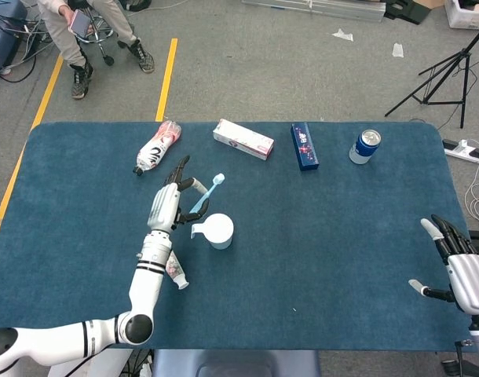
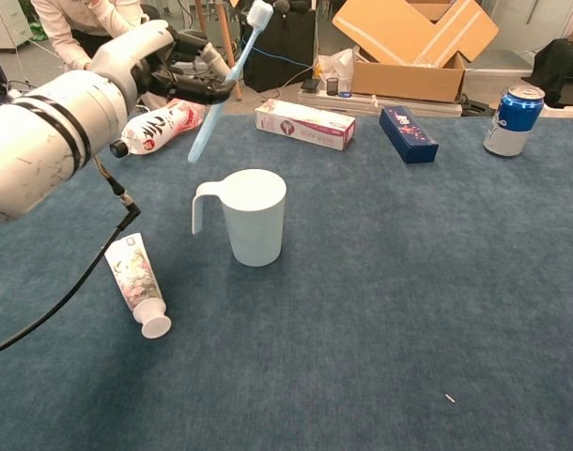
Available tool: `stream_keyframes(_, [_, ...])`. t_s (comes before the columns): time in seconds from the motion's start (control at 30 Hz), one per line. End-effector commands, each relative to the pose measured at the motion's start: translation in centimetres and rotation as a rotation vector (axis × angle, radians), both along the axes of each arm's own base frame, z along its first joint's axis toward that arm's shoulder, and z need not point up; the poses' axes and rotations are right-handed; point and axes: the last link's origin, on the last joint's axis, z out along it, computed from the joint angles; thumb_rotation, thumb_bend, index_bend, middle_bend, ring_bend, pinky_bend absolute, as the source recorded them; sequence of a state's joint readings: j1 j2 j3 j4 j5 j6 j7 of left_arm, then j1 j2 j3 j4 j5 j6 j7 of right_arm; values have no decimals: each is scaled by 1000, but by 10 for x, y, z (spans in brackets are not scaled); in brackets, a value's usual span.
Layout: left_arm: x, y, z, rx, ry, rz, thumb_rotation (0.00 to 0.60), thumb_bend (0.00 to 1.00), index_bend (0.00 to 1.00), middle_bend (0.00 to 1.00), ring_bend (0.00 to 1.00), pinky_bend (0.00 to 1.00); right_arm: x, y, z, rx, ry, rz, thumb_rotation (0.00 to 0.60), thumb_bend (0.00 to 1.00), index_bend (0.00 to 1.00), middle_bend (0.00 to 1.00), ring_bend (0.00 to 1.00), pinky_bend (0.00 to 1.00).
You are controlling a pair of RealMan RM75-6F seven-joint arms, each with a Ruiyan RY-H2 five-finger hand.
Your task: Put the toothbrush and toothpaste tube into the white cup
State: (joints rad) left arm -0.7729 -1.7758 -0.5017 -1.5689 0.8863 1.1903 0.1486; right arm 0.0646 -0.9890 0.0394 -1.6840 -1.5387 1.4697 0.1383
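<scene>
Writing: none of the labels on the boxes, bottle, can or tube can be read at this size.
Plastic bottle [image 1: 155, 147]: lies on its side at the far left of the blue table [image 1: 341, 236], red and white label, cap toward the near edge.
Toothpaste tube [image 2: 134, 279]: lies flat left of the cup, cap toward the robot, partly hidden by the left forearm in the head view.
Left hand [image 1: 170, 206]: raised above the table, just left of the cup, fingers closed round the toothbrush handle.
Toothbrush [image 2: 226, 84]: light blue, tilted, bristle head up and away, lower end hanging in the air above and left of the cup's rim.
White cup [image 2: 254, 217]: upright, handle pointing left, nothing visible inside.
White carton [image 1: 243, 139]: flat, behind the cup.
Dark blue box [image 1: 304, 146]: flat, right of the carton.
Blue can [image 1: 365, 147]: upright, far right.
Right hand [image 1: 458, 263]: at the near right table edge, fingers spread, holding nothing, well apart from everything.
</scene>
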Motion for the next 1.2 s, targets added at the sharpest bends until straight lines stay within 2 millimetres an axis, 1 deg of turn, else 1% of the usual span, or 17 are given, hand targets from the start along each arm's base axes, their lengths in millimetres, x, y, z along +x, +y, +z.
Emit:
stream_keyframes(0.03, [5,0,-6,-15,-12,-3,600,376,655,27,0,0,0,0,0,-1,-2,0,600,0,0,0,0,150])
stream_keyframes(0.33, [24,-1,-15,-31,-41,-35,600,376,656,27,0,0,0,0,0,5,-1,0,600,0,0,0,0,150])
stream_keyframes(0.5, [30,-4,-20,-42,-46,-43,600,376,656,27,0,0,0,1,0,6,-3,1,600,0,0,0,0,150])
stream_keyframes(0.9, [30,-7,-40,-90,-65,-20,600,376,655,27,0,0,0,1,2,1,-3,3,600,0,0,0,0,150])
stream_keyframes(1.2, [22,-9,-54,-127,-67,6,600,376,655,27,0,0,0,2,4,-5,-9,8,600,0,0,0,0,150])
